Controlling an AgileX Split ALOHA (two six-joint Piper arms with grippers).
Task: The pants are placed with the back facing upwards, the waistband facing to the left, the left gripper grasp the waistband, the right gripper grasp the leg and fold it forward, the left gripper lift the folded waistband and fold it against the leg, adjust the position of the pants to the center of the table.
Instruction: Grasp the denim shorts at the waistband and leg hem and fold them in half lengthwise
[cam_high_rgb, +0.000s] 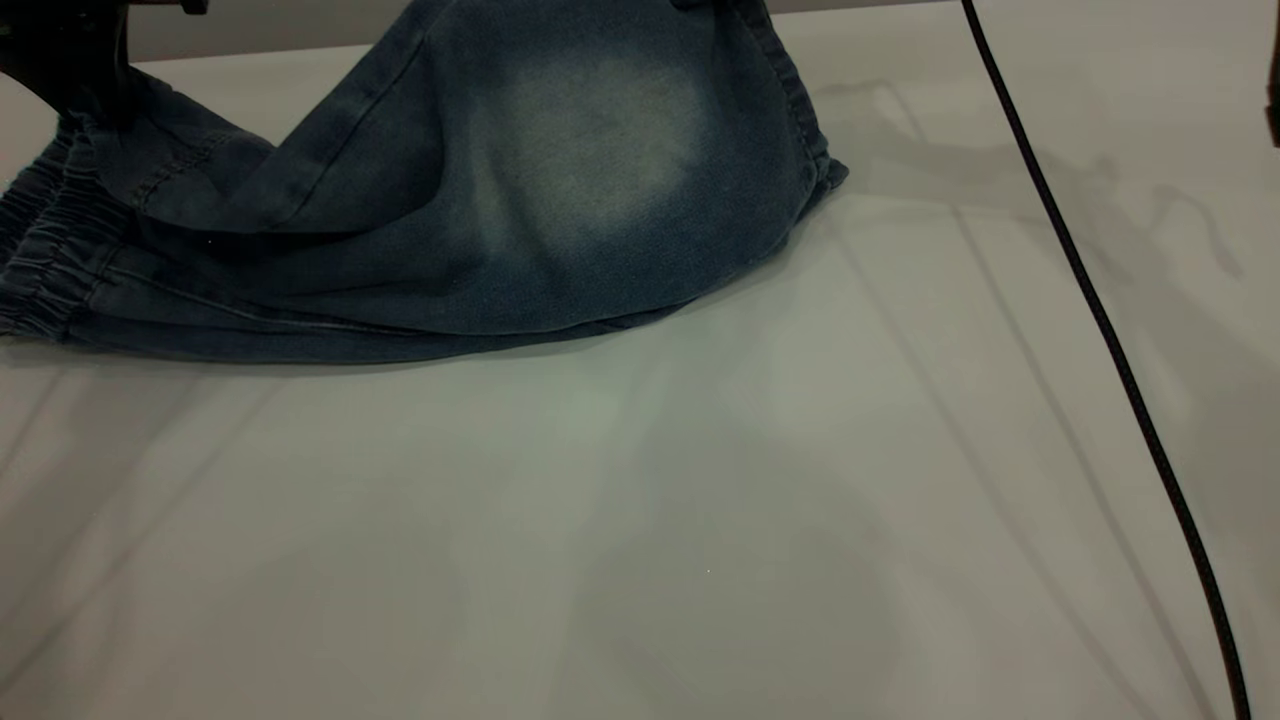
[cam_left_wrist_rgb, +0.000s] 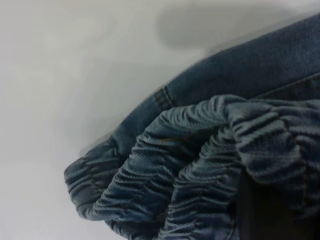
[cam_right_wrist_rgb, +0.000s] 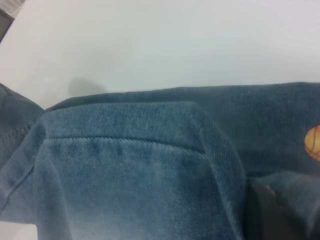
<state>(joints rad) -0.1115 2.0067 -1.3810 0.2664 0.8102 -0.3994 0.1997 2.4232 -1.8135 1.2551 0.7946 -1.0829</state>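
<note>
While draped half-folded on the desk (cam_high_rgb: 700, 480), the pants (cam_high_rgb: 480, 220) are raised at both ends.
The gathered waistband (cam_left_wrist_rgb: 200, 165) bunches against the left gripper (cam_high_rgb: 60, 45); the leg (cam_right_wrist_rgb: 135, 170) hem lies against the right gripper (cam_right_wrist_rgb: 275, 215). Both grippers' fingers are closed.
</note>
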